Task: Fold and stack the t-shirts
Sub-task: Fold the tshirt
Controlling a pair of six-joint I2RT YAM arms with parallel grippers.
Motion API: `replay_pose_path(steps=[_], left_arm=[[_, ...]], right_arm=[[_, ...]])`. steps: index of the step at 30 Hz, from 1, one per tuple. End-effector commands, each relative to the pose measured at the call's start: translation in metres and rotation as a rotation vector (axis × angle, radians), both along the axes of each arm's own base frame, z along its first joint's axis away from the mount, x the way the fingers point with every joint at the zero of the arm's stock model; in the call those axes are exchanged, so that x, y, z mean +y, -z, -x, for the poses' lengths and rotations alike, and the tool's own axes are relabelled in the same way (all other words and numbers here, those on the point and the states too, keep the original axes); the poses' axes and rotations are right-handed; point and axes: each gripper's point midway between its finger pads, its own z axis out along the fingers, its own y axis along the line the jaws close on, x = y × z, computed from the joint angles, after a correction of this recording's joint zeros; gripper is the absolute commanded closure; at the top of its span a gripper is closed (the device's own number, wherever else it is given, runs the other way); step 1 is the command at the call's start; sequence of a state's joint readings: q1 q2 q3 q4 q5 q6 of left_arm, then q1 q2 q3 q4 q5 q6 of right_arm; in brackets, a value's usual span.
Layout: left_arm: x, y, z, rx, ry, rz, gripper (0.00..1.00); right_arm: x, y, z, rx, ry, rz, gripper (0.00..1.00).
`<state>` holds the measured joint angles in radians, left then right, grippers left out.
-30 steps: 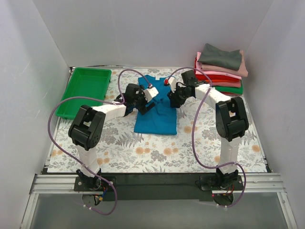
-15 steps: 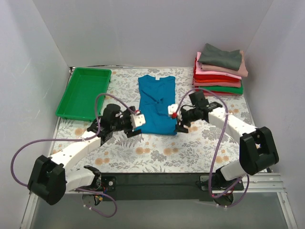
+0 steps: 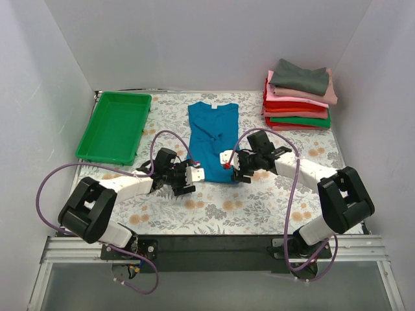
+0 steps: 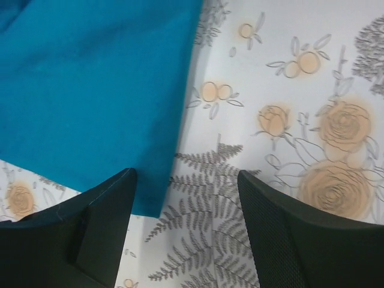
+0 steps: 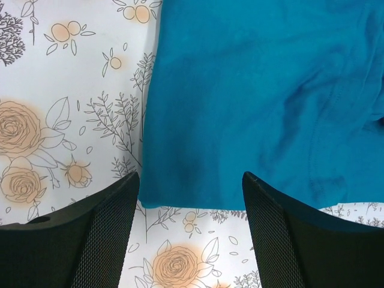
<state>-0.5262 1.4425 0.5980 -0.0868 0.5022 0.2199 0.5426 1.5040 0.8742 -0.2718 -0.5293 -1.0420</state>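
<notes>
- My left fingers (image 3: pixel 186 183) are spread wide apart and hold nothing. They sit low over the flower-printed worktop (image 3: pixel 259 207), at the near left corner of the teal-blue t-shirt (image 3: pixel 213 139).
- In the left wrist view, that corner of the shirt (image 4: pixel 90 90) ends just ahead of the left-hand finger. Bare patterned worktop fills most of the gap between the two fingers. I cannot tell whether either finger touches the cloth.
- My right fingers (image 3: pixel 233 172) are also spread wide apart and empty. They sit at the near right corner of the same shirt.
- In the right wrist view, the shirt's near edge (image 5: pixel 258 90) runs across the gap between these fingers, and a stitched seam curves through the fabric.
- The teal-blue t-shirt lies flat in the middle of the worktop as a long narrow strip. One short end faces me and the other points away. Creases cross its middle.
- Farther back on the left, a green tray (image 3: pixel 113 126) rests on the worktop, well apart from the shirt.
- At the far right corner sits a stack of folded t-shirts (image 3: pixel 298 97), with grey on top, then pink, red, green, and red-pink at the bottom.
</notes>
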Motion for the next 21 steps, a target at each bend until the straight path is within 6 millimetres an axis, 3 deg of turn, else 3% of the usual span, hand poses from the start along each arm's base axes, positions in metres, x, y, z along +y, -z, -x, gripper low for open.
replay_pose_path(steps=[1,7,13,21], left_arm=[[-0.003,-0.012,-0.029,-0.125,-0.025,-0.012,0.33],[-0.003,-0.017,-0.039,-0.190,-0.050,0.002,0.34],[0.001,-0.007,-0.039,-0.190,-0.058,-0.021,0.37],[0.002,0.008,-0.040,-0.157,-0.072,-0.041,0.75]], right_arm=[[0.008,0.007,-0.004,-0.011,0.013,0.006,0.25],[0.007,0.020,0.000,-0.003,0.013,0.029,0.25],[0.008,0.037,0.002,0.014,0.019,0.072,0.25],[0.004,0.048,-0.002,0.030,0.080,0.115,0.42]])
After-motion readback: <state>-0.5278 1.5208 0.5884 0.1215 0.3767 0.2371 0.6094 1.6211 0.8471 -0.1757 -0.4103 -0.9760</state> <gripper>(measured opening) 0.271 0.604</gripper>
